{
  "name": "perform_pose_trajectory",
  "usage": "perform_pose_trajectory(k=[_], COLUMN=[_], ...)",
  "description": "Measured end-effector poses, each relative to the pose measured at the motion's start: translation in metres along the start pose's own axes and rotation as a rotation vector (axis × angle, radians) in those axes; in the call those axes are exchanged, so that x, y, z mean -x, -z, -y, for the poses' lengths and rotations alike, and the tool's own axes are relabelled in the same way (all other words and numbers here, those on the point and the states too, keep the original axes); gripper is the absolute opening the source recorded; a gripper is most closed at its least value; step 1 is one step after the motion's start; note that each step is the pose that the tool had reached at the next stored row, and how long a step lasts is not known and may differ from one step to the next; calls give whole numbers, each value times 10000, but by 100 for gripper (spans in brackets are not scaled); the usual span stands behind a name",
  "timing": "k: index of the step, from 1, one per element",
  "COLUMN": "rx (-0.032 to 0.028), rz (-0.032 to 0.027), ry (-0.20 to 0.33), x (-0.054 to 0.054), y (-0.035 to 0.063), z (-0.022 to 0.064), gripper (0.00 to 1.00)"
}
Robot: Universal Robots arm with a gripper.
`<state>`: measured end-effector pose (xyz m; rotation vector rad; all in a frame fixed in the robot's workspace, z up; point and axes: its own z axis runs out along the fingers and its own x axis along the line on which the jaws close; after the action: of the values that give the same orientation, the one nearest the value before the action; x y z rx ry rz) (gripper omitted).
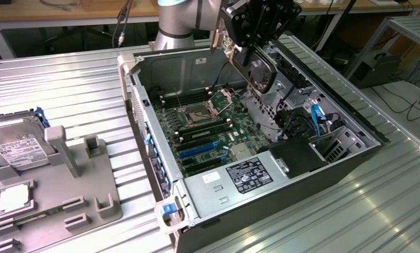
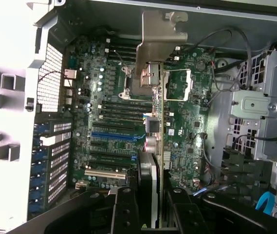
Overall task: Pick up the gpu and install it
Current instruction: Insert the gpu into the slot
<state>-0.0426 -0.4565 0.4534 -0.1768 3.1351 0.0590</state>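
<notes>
While hanging above the motherboard point(image 1: 217, 132) inside the open steel case point(image 1: 189, 68), pinched flat-sided between 2 fingers point(image 2: 123, 207): gpu point(image 1: 260, 74). Light, stiff, fragile; best gripped on rigid board edges, clear of the round fan. Green laminate, black cooler, bright bent-metal bracket point(image 2: 160, 39).

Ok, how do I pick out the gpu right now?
Find the open grey metal computer case. Above its green motherboard, the black end effector grips the gpu: a thin green circuit card with a black round-fan cooler and silver bracket, the one part hanging in the air.
</notes>
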Motion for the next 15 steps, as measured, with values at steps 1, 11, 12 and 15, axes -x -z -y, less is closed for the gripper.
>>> perform_pose_trajectory(k=[1,11,12,15], rx=[5,13,13,13], rz=[-1,-27,-29,-36], ry=[55,743,822,983], x=[0,0,0,0], y=[0,0,0,0], z=[0,0,0,0], gripper=[28,28,28,28])
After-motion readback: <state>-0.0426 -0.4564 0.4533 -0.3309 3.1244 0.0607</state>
